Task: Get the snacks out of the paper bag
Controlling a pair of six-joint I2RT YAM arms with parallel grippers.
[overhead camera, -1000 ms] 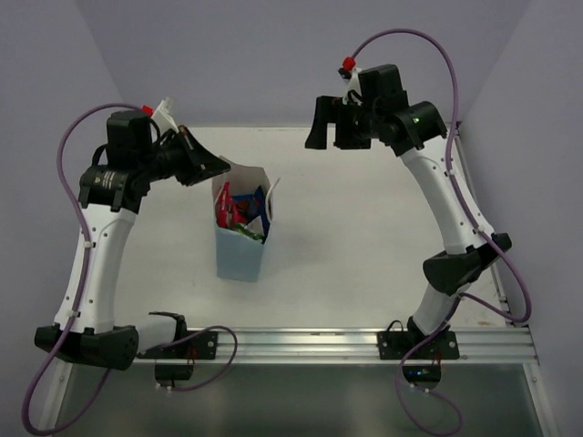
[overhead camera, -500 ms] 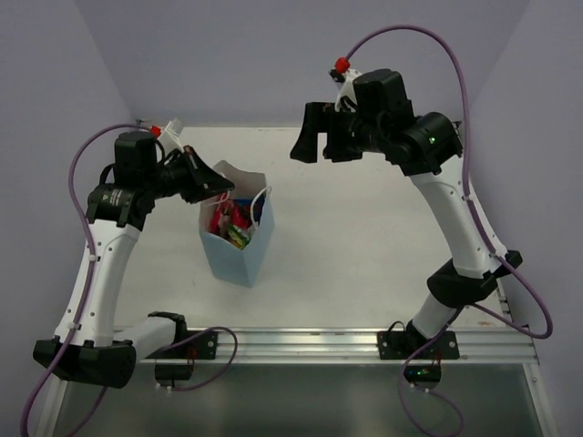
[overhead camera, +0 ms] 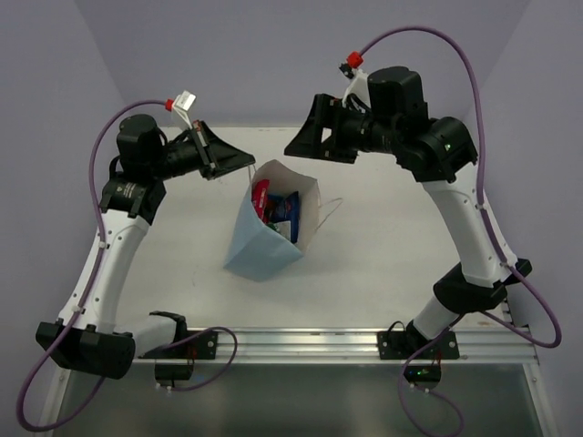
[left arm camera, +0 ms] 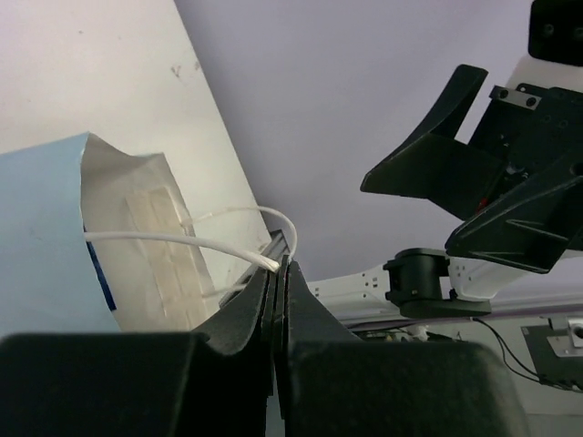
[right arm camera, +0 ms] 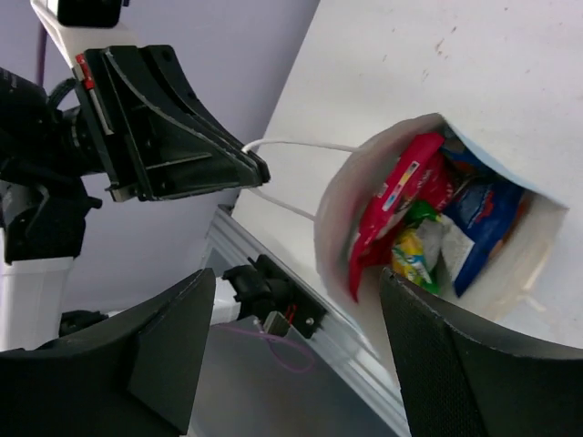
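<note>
Top cam: paper bag point(overhead camera: 258, 252) sits toward 9 o'clock from the centre of the tabletop point(overhead camera: 392, 237). It is tilted, base down, with the mouth tipped toward 1 o'clock. Pale blue outside, white inside. The snacks point(overhead camera: 276, 209) are all in the mouth, showing as red and blue. left tool point(overhead camera: 246, 165) is at 11 o'clock of the rim, jaws pressed together. right tool point(overhead camera: 314, 146) is up at 1 o'clock of the bag, jaws spread, nothing in them. Tabletop is white, with an aluminium rail point(overhead camera: 364, 344) along 6 o'clock and lavender walls point(overhead camera: 273, 55) around.

Left wrist: the tool's jaws pinch the white string handle point(left arm camera: 182, 239). The string runs toward 9 o'clock to the bag's white inner wall, which has a taped patch on it. The right tool is at 2 o'clock, in the air against the wall.

Right wrist: looks into the bag's mouth between spread jaws.
- red-pink pouch point(right arm camera: 393, 208) on the 9 o'clock side
- yellow-green packet point(right arm camera: 414, 253) in the middle
- dark blue packet point(right arm camera: 483, 214) at 3 o'clock

Print on the packets is too small to read. The tabletop has scuff marks at 1 o'clock.
</note>
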